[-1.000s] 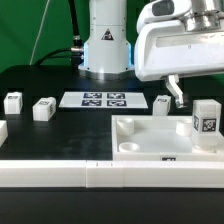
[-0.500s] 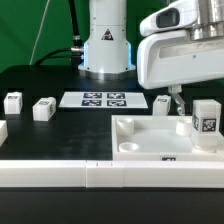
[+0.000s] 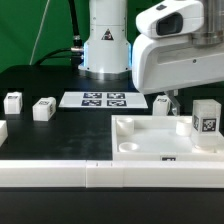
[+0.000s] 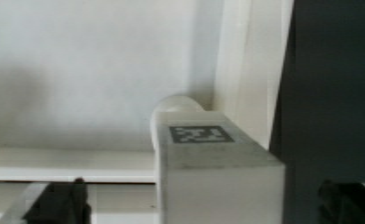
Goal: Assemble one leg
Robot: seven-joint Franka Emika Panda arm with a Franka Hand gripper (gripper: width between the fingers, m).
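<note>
Green curtain (image 3: 18,30) and a black table (image 3: 60,135) back a Franka assembly rig. The gripper (image 3: 172,104) hangs with its jaws spread wide and nothing between the pads. In the wrist view its two dark fingertips (image 4: 54,203) sit well apart on either side of the leg (image 4: 205,150).

The leg, a squat white post with a black-and-white tag on one face, stands upright at a corner of the large flat white panel (image 3: 150,140), near the exterior view's right edge. It is right over a round corner hole (image 4: 182,102).

The post looks like light, rigid moulded plastic with smooth faces. It should neither bend nor crush, but it could slide or tip if caught off-centre. Two flat opposite sides, low on the body, look like the sound place to pinch it.

Three more posts (image 3: 43,108) rest on the table. Two of them lie to the exterior view's left of the marker board (image 3: 104,99), and one is near the gripper.

The arm's white housing (image 3: 175,50) hides most of the fingers from outside. Neither view settles how high the pads hang above the post, or whether its foot sits in the hole. A white rail (image 3: 90,176) cuts off the panel's near edge.
</note>
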